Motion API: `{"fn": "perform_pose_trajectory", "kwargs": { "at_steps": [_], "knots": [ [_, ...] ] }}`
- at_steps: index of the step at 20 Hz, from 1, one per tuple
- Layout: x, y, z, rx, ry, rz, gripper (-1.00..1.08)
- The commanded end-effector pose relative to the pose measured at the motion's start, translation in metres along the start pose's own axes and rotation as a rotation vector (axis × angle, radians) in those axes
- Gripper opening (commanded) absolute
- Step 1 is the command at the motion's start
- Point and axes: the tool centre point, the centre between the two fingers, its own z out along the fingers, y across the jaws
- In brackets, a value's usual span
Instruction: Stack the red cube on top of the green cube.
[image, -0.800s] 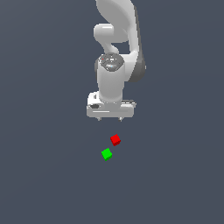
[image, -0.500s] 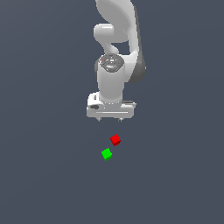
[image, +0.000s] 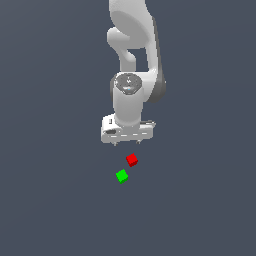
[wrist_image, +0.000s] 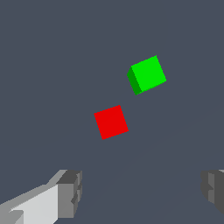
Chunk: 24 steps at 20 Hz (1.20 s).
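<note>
Exterior view: red cube (image: 132, 159) just below spread gripper (image: 127, 143).

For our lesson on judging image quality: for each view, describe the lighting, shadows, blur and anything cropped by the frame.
Exterior view: flat, even light, no glare or blur; the red cube and green cube cast no visible shadow on the grey floor.
Wrist view: sharp too; the green cube shows one darker side, the red cube is uniformly lit; the open fingers are cropped by the frame edge.
</note>
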Motion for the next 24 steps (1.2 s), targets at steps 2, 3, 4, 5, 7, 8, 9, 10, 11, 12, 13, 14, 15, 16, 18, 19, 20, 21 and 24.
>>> {"fn": "perform_pose_trajectory", "kwargs": {
  "at_steps": [2, 3, 4, 5, 7, 8, 9, 10, 11, 12, 13, 14, 15, 16, 18, 19, 20, 21, 24],
  "knots": [
    [0.008, -0.004, 0.016, 0.006, 0.002, -0.078, 1.00],
    [0.011, -0.005, 0.022, 0.007, 0.003, -0.104, 1.00],
    [0.013, -0.006, 0.027, 0.009, 0.003, -0.129, 1.00],
    [0.015, -0.008, 0.031, 0.011, 0.004, -0.152, 1.00],
    [0.019, -0.011, 0.040, 0.013, 0.005, -0.194, 1.00],
    [0.021, -0.012, 0.044, 0.015, 0.006, -0.213, 1.00],
    [0.023, -0.013, 0.047, 0.016, 0.006, -0.231, 1.00],
    [0.025, -0.014, 0.051, 0.017, 0.006, -0.247, 1.00],
    [0.026, -0.015, 0.054, 0.017, 0.007, -0.262, 1.00],
    [0.027, -0.016, 0.056, 0.018, 0.007, -0.275, 1.00],
    [0.028, -0.017, 0.058, 0.019, 0.007, -0.286, 1.00],
    [0.029, -0.018, 0.060, 0.019, 0.007, -0.296, 1.00],
    [0.030, -0.019, 0.062, 0.020, 0.008, -0.305, 1.00],
    [0.030, -0.019, 0.063, 0.020, 0.008, -0.311, 1.00],
    [0.031, -0.020, 0.065, 0.020, 0.008, -0.320, 1.00],
    [0.031, -0.020, 0.065, 0.020, 0.008, -0.321, 1.00],
    [0.031, -0.020, 0.065, 0.020, 0.008, -0.321, 1.00],
    [0.031, -0.021, 0.065, 0.020, 0.008, -0.321, 1.00],
    [0.031, -0.020, 0.066, 0.020, 0.007, -0.319, 1.00]
  ]
}}
